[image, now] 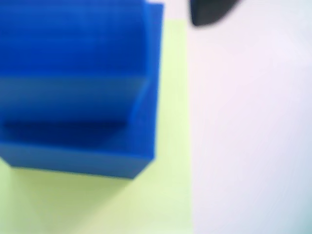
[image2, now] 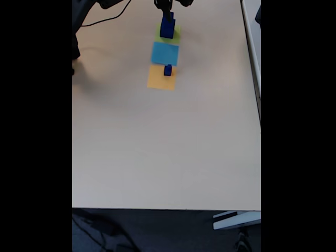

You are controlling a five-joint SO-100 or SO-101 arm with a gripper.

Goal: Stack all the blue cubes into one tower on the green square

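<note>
Spanning pale table (image2: 157,147): green square (image: 170,97) under blue cubes (image: 78,87); hand (image2: 167,11) state unclear.

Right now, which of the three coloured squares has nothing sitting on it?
The light-blue square, the middle one in the fixed view. The green square carries a blue cube stack, and the orange square holds a small blue cube.

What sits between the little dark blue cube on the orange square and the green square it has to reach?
In the fixed view, the flat light-blue square lies between the small dark blue cube and the lime-green square. It is paper-thin. Nothing upright blocks the path.
</note>
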